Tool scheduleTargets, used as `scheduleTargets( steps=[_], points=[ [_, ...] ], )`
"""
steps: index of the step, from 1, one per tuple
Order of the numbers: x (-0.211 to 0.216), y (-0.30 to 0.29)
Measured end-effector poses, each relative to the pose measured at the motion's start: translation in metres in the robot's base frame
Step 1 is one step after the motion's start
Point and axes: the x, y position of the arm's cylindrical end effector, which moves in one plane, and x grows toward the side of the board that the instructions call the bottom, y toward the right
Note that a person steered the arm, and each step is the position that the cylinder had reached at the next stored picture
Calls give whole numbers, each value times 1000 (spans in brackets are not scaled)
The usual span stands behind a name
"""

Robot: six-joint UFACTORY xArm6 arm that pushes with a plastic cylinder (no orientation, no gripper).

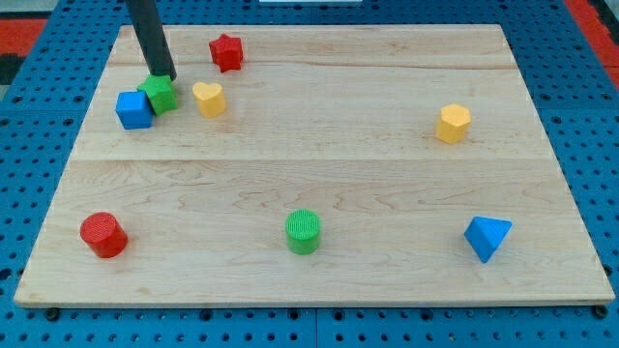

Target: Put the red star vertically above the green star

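Observation:
The red star (226,52) lies near the view's top left of the wooden board. The green star (159,94) sits lower and to the left of it, touching a blue cube (133,110) on its left. My tip (163,75) stands at the green star's top edge, touching or nearly touching it. The rod rises up out of the view's top. The red star is to the right of my tip and slightly higher.
A yellow heart (209,98) lies just right of the green star. A yellow hexagon (453,123) is at the right. A red cylinder (103,235), a green cylinder (303,231) and a blue triangular block (486,237) lie along the bottom. The board's edge (309,302) borders blue pegboard.

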Motion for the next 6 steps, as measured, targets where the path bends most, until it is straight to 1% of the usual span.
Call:
scheduleTargets(
  steps=[1, 2, 4, 5, 6],
  points=[
    [-2, 94],
    [-3, 132],
    [-49, 136],
    [-49, 75],
    [-54, 32]
  ],
)
